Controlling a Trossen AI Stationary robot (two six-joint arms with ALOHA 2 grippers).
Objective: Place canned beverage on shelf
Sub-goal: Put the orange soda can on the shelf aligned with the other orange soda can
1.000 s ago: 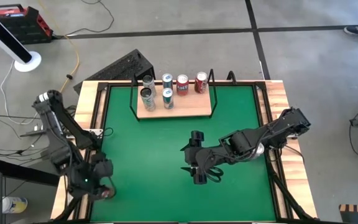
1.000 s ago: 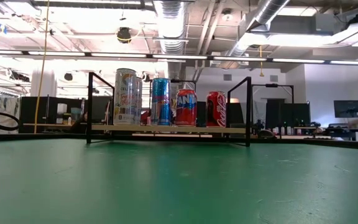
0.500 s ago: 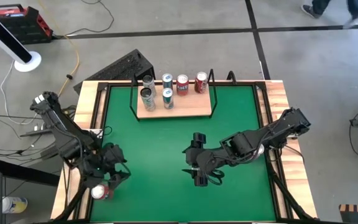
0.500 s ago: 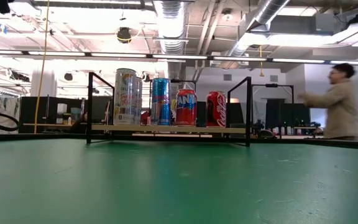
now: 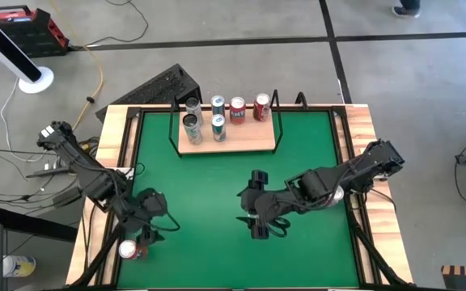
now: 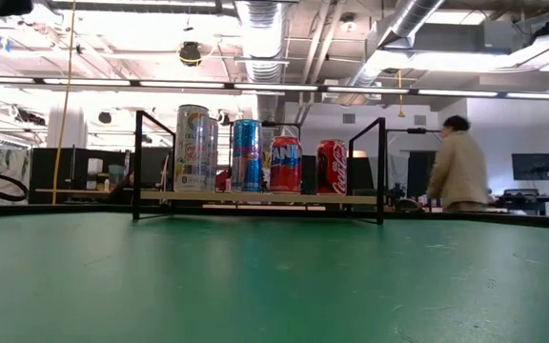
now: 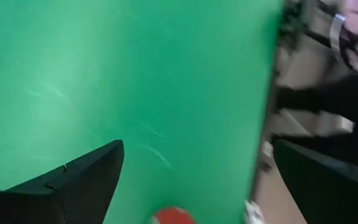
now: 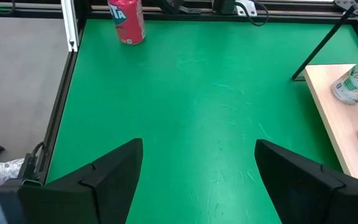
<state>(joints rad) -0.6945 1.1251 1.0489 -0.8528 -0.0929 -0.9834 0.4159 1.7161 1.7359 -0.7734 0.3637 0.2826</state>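
Red can (image 5: 128,250) upright at mat corner — left gripper (image 5: 154,228) open beside it.

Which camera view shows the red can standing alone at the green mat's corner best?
The right wrist view: the upright red drink can shows side on, its top cut off. The high view shows its top and part of its side; the left wrist view catches a blurred sliver; the low view misses it.

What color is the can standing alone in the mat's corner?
Red can, clearest in the right wrist view.
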